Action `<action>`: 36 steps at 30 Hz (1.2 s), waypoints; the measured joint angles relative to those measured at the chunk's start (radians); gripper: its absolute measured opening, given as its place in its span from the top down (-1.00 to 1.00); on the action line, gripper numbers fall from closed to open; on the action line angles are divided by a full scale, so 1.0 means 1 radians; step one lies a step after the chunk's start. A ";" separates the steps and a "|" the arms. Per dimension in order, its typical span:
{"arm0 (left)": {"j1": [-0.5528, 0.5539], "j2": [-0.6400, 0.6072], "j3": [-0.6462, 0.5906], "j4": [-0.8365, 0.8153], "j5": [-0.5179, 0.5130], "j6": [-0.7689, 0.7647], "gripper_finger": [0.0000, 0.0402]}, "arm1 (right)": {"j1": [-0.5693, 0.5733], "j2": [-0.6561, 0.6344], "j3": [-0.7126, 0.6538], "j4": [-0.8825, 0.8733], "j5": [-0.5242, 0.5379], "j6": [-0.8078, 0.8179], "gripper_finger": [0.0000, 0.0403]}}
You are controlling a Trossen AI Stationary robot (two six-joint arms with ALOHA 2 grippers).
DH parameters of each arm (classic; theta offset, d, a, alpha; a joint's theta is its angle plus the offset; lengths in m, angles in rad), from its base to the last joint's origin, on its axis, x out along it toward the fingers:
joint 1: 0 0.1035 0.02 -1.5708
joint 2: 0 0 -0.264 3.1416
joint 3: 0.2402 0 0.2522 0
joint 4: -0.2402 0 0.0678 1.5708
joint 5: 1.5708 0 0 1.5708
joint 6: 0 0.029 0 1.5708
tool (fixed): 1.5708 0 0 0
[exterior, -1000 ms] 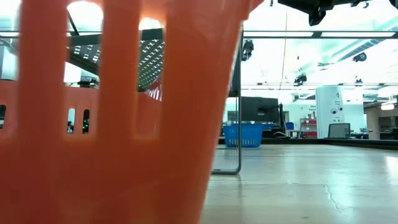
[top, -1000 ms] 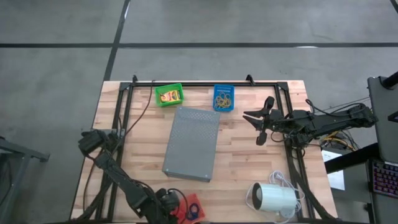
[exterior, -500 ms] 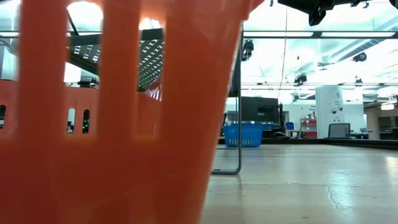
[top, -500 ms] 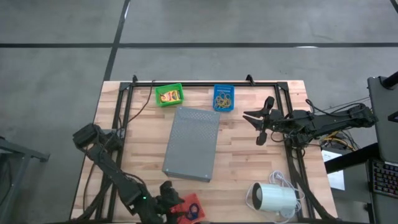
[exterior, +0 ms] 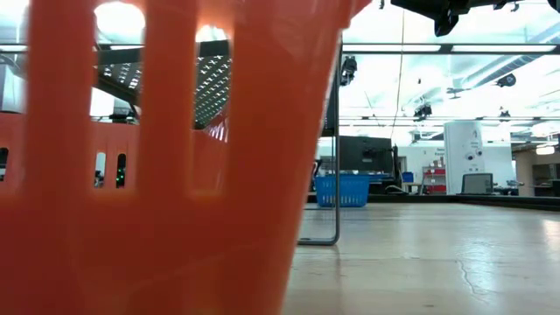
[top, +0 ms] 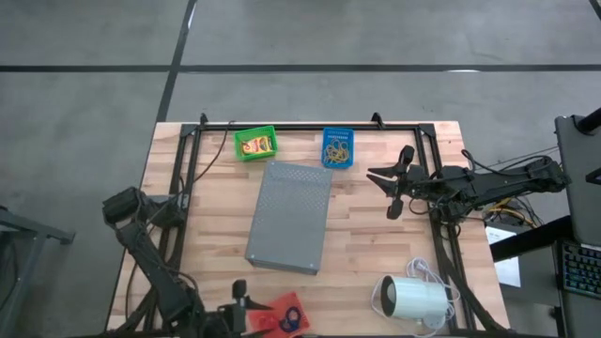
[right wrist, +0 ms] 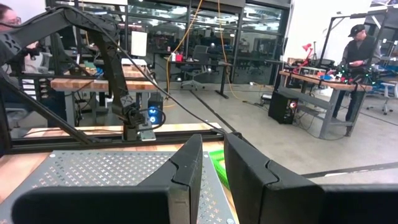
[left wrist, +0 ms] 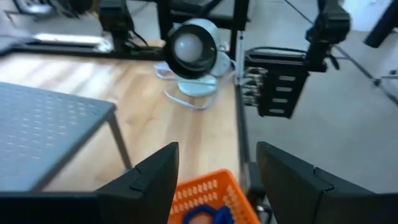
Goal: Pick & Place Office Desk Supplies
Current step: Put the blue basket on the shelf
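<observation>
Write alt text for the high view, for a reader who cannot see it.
Overhead view of a wooden table with a grey perforated slab at its centre. At the near edge the left gripper hangs open beside an orange basket holding a blue ring; the right gripper waits at the right. A green bin and blue bin sit at the far edge, a white cylinder near right.

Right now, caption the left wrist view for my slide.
Left gripper open above an orange basket holding a blue ring, white cylinder beyond.

Orange basket point(top: 282, 317) cut off, contents blurred
</observation>
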 joint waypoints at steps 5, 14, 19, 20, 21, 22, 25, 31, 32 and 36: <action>-0.003 0.000 -0.013 -0.016 -0.040 0.010 -0.10 | 0.000 0.000 0.000 0.000 0.000 0.000 0.69; 0.065 -0.002 -0.002 -0.256 0.234 -0.160 -0.10 | 0.000 0.000 0.000 0.000 0.000 0.000 0.69; 0.128 -0.004 0.001 -0.407 0.394 -0.310 -0.10 | 0.000 0.000 0.000 0.000 0.000 0.000 0.69; 0.139 -0.003 0.001 -0.422 0.425 -0.324 -0.10 | 0.000 0.000 0.000 0.000 0.000 0.000 0.69; 0.149 -0.003 0.000 -0.434 0.451 -0.339 -0.10 | 0.000 0.000 0.000 0.000 0.000 0.000 0.69; 0.156 -0.004 0.000 -0.446 0.467 -0.350 -0.10 | 0.000 0.000 0.000 0.000 0.000 0.000 0.69; 0.170 -0.004 0.000 -0.464 0.504 -0.362 -0.10 | 0.000 0.000 0.000 0.000 0.000 0.000 0.69; 0.167 -0.010 0.000 -0.486 0.486 -0.390 -0.10 | 0.000 0.000 0.000 0.000 0.000 0.000 0.69; 0.165 -0.010 0.000 -0.486 0.487 -0.400 -0.10 | 0.000 0.000 0.000 0.000 0.000 0.000 0.69; 0.158 -0.010 0.000 -0.513 0.498 -0.413 -0.10 | 0.000 0.000 0.000 0.000 0.000 0.000 0.69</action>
